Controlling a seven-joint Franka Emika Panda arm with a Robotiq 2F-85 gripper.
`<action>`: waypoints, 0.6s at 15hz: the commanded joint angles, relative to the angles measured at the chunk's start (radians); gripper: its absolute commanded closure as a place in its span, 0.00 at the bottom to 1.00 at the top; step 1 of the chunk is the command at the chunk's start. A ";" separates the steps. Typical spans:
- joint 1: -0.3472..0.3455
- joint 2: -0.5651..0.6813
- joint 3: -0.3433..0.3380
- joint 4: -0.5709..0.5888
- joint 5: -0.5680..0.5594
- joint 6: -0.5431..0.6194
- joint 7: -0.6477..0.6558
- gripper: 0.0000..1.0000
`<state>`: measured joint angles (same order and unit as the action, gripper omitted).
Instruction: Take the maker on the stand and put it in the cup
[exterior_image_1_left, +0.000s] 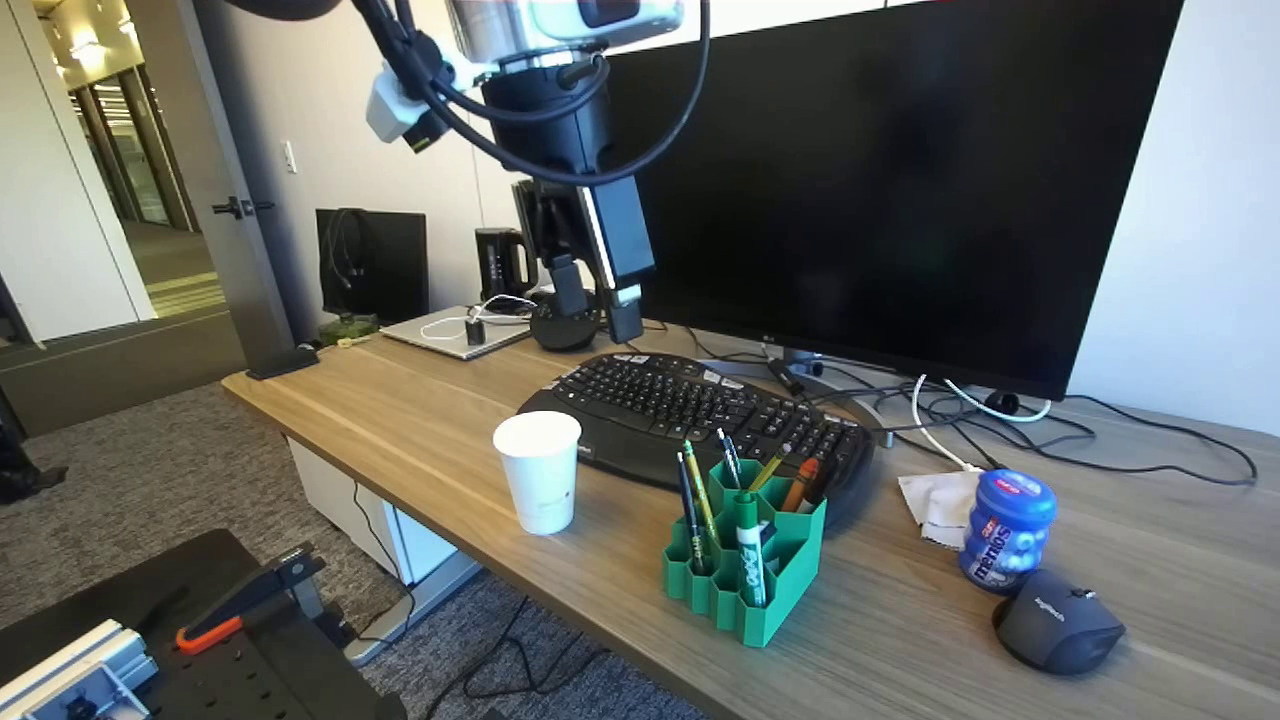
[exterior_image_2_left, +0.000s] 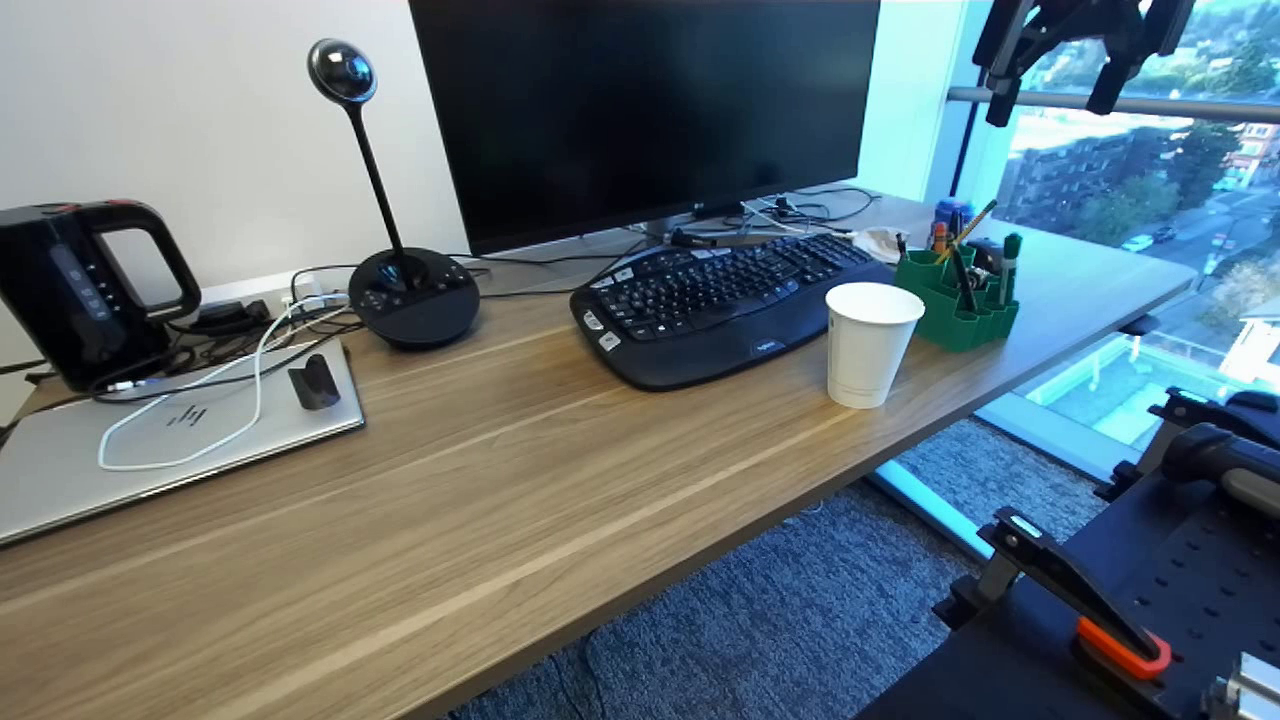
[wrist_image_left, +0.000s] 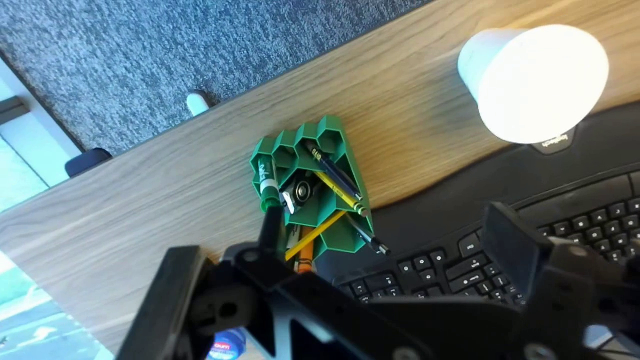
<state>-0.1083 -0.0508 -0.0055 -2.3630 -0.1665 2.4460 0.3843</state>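
Long brown wood-grain desk (exterior_image_1_left: 400, 400): runs left to right.
Wide black flat-screen monitor (exterior_image_1_left: 880, 200): rises at the far side.
Curved black plastic keyboard (exterior_image_1_left: 700, 405): lies just in front of the monitor.
Blocky green plastic pen holder (exterior_image_1_left: 793, 575): stands by the desk's near edge, just in front of the keyboard's right end.
Tapered white disposable cup (exterior_image_1_left: 540, 480): stands upright left of the holder and apart from it.
Round blue plastic gum jar (exterior_image_1_left: 1005, 535): stands right of the holder in an exterior view.
Slim green-and-white marker pen (exterior_image_1_left: 750, 550): stands nearly upright, cap uppermost, in the right-hand slot of the holder's near row.
Thin black pens (exterior_image_1_left: 691, 515), yellow pencils (exterior_image_1_left: 701, 490) and a thick orange pen (exterior_image_1_left: 801, 486): crowd the other slots near the marker.
Small black-and-silver object (wrist_image_left: 299, 191): sits just beside the marker, too unclear to name.
Flat dark finger pads (wrist_image_left: 515, 242) of the black two-finger gripper (exterior_image_1_left: 598, 305): hang above the desk, spread wide apart, holding and touching nothing.
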 joint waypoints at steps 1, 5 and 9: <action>0.018 -0.003 -0.013 0.002 0.004 -0.015 -0.014 0.00; 0.024 -0.007 -0.011 0.002 0.006 -0.026 -0.025 0.00; 0.027 -0.028 -0.007 -0.037 -0.026 0.008 -0.011 0.00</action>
<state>-0.0937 -0.0560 -0.0054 -2.3705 -0.1665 2.4248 0.3603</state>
